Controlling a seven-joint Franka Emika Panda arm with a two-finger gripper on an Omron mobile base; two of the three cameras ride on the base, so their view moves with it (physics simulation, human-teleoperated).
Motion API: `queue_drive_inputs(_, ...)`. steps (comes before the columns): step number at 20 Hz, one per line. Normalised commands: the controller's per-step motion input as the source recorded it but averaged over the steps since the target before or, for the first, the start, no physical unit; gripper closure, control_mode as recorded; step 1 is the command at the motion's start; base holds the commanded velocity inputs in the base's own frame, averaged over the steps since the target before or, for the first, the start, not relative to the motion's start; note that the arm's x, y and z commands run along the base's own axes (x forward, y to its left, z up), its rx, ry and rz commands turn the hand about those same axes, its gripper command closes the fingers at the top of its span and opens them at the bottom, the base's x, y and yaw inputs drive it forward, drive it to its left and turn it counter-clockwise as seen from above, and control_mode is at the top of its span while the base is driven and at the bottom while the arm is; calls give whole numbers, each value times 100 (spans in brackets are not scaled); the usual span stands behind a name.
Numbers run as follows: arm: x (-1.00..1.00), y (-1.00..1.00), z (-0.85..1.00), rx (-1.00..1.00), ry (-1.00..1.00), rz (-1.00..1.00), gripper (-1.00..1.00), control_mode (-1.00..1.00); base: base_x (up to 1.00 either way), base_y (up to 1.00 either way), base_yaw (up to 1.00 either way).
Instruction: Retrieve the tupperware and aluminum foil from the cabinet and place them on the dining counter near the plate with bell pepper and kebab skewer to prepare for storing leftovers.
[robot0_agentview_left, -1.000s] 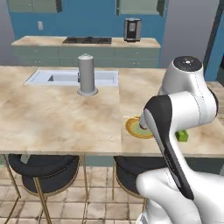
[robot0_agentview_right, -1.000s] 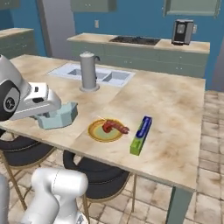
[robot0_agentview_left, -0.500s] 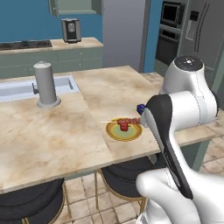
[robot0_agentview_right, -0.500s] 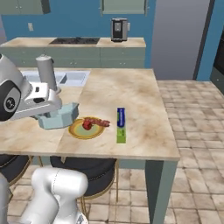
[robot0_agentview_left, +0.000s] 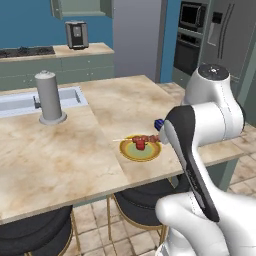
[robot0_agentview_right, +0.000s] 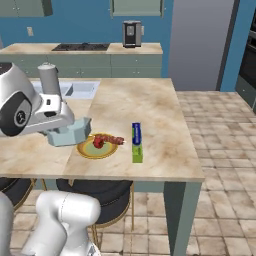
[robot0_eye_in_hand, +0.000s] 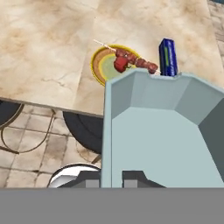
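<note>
Carrying the last item to the dining bench

Holding the tupperware (robot0_agentview_right: 70, 133), the end effector (robot0_agentview_right: 59, 131) is closed on one wall of the pale blue-grey tub, whose open body looms large in the hand view. In the right base view the tub hangs over the near edge of the dining bench (robot0_agentview_right: 150, 105), just beside the plate (robot0_agentview_right: 97, 146) on its left; whether it already touches the top I cannot tell. The aluminum foil (robot0_agentview_right: 136, 142) already lies flat on the bench, just right of the plate and its kebab skewer (robot0_agentview_right: 111, 140), so that half of the job looks done. What seems left is to set the tub down near the plate and let go. A grey canister (robot0_agentview_left: 49, 97) stands further back by the sink (robot0_agentview_left: 20, 103), well apart from all this
</note>
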Motion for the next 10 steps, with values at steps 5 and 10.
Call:
queue_drive_inputs(5, 20, 48, -57, 0, 0, 22, 100, -100, 0, 0, 0)
queue_drive_inputs(10, 30, 95, -76, 0, 0, 18, 100, -100, 0, 0, 0)
